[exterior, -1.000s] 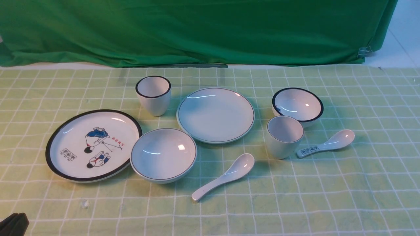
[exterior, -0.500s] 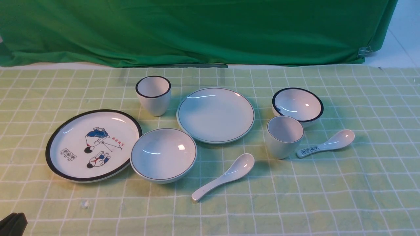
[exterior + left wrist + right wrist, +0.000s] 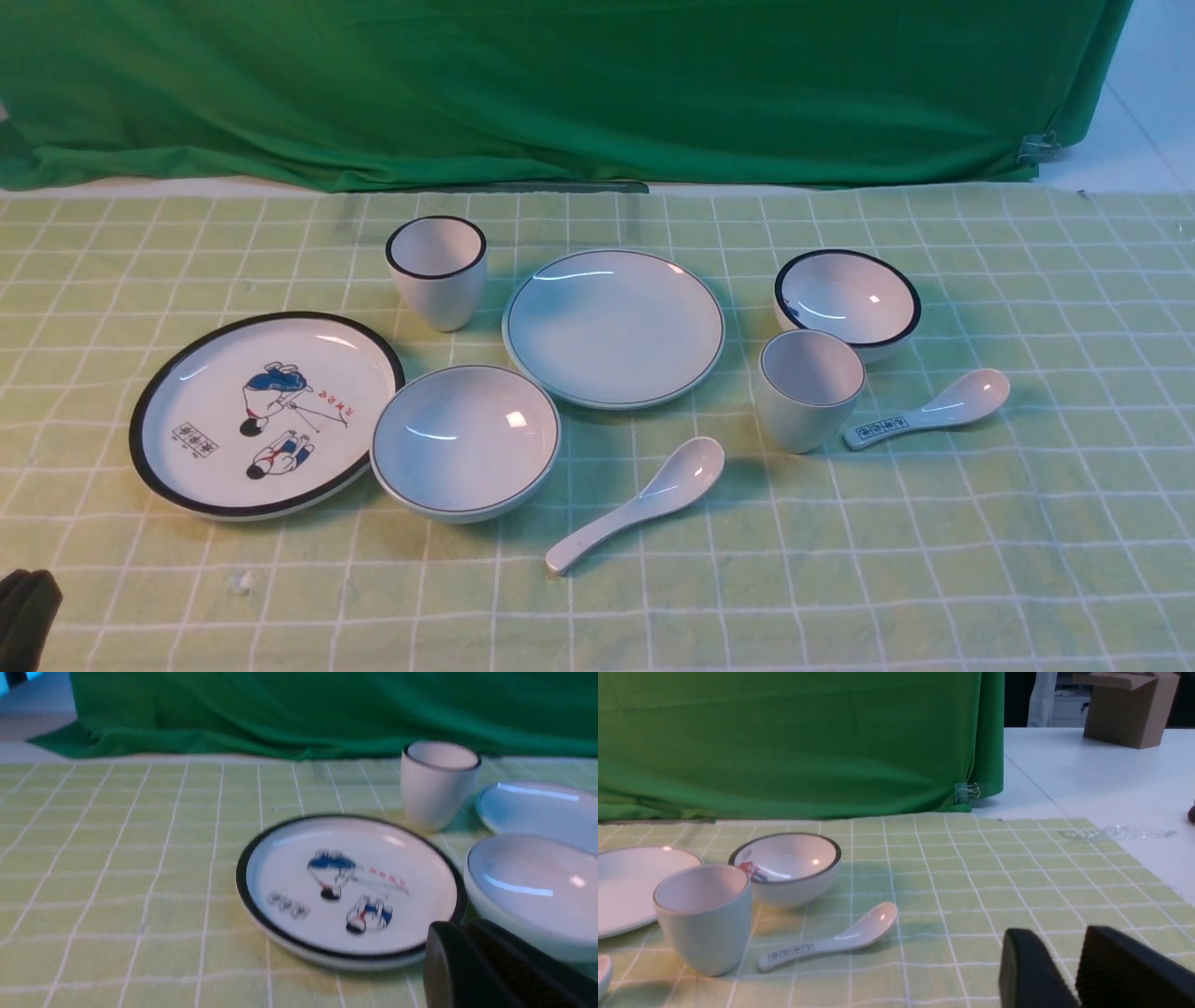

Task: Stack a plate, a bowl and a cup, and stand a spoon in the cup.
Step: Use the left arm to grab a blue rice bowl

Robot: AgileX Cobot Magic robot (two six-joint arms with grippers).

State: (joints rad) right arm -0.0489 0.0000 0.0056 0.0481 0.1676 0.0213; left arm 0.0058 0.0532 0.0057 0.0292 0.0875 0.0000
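Observation:
The plain plate (image 3: 613, 327) lies mid-table. The thin-rimmed bowl (image 3: 465, 441) sits front-left of it, touching the cartoon plate. The thin-rimmed cup (image 3: 808, 390) stands upright to the plate's right. The plain spoon (image 3: 644, 499) lies in front, between bowl and cup. My left gripper (image 3: 23, 616) is a dark shape at the near left corner; in the left wrist view (image 3: 451, 928) its jaws are together and empty, near the bowl (image 3: 532, 886). My right gripper (image 3: 1052, 940) is empty, jaws part open, to the right of the cup (image 3: 703, 919).
A black-rimmed cartoon plate (image 3: 266, 411) lies at the left. A black-rimmed cup (image 3: 437, 271) stands behind the bowl. A black-rimmed bowl (image 3: 847, 301) and a labelled spoon (image 3: 929, 409) are at the right. A green cloth backdrop (image 3: 560, 93) hangs behind the table.
The left gripper's dark shape at the near left corner of the front view has risen a little and drawn leftward. The dishes have not moved.

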